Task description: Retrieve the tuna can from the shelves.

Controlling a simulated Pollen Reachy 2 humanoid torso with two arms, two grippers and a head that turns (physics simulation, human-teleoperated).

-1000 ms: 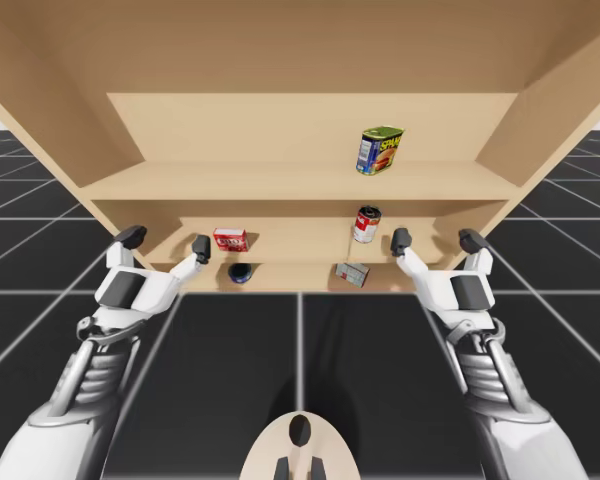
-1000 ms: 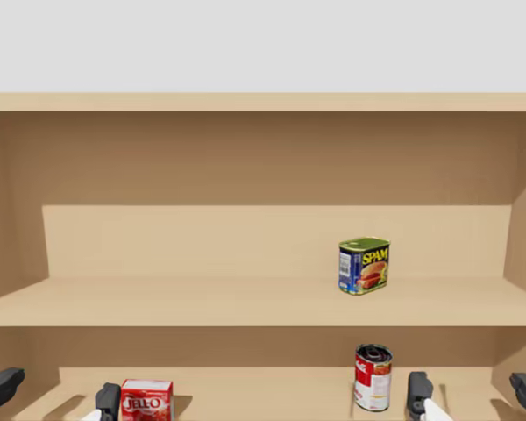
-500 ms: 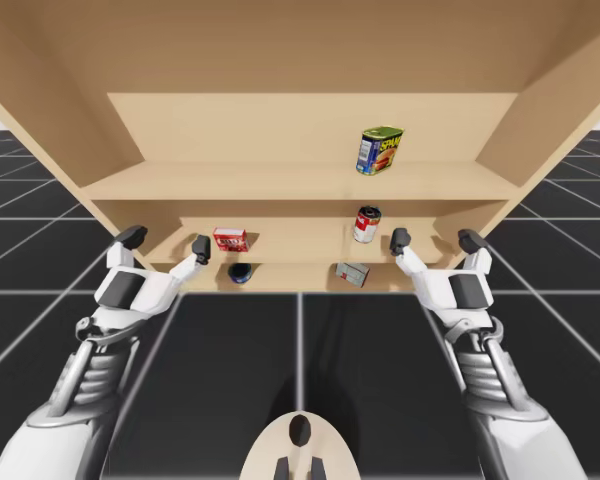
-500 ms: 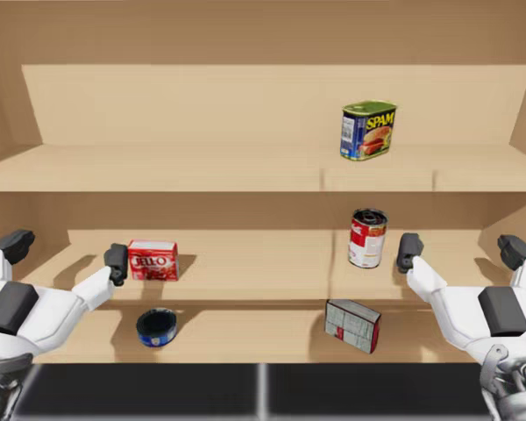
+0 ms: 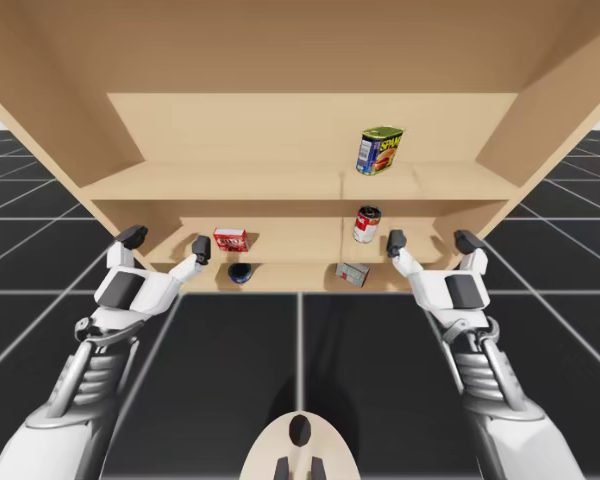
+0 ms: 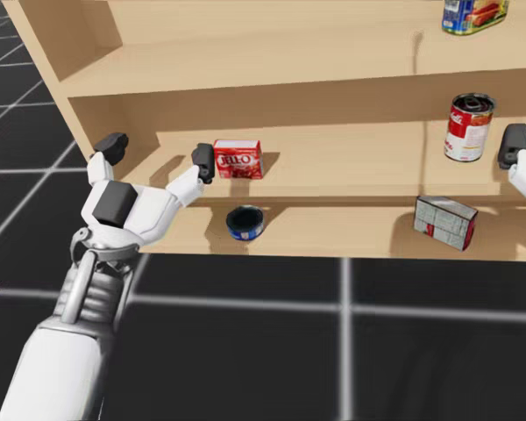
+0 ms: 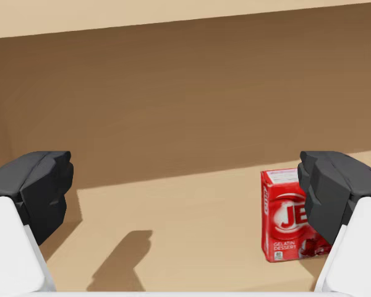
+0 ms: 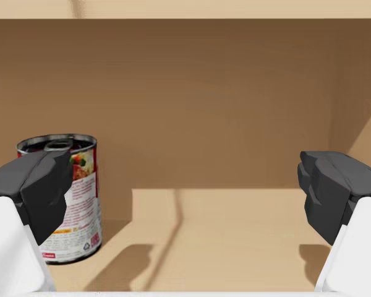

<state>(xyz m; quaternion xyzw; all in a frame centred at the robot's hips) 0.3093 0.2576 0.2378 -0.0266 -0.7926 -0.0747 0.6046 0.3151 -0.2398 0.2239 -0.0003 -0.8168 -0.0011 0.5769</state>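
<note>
The tuna can (image 5: 240, 272) (image 6: 245, 222) is a low blue can standing on the bottom shelf. My left gripper (image 5: 166, 243) (image 6: 158, 155) (image 7: 185, 192) hangs open at the front of the middle shelf, above and to the left of that can. A red box (image 7: 290, 213) stands just ahead of its right finger. My right gripper (image 5: 431, 242) (image 8: 185, 192) is open too, at the right end of the middle shelf, with nothing between its fingers. One of its fingertips (image 6: 511, 145) shows in the head view.
A red-and-white soup can (image 5: 366, 224) (image 6: 469, 128) (image 8: 68, 198) stands beside my right gripper's left finger. A grey-and-red box (image 5: 352, 273) (image 6: 444, 221) lies on the bottom shelf. A blue-and-yellow rectangular can (image 5: 379, 150) stands on the upper shelf. The wooden side walls (image 5: 50, 120) close in both ends.
My head has turned down and to the left, bringing the bottom shelf and my left arm into view. My right gripper has crept slightly left. The left arm has not moved.
</note>
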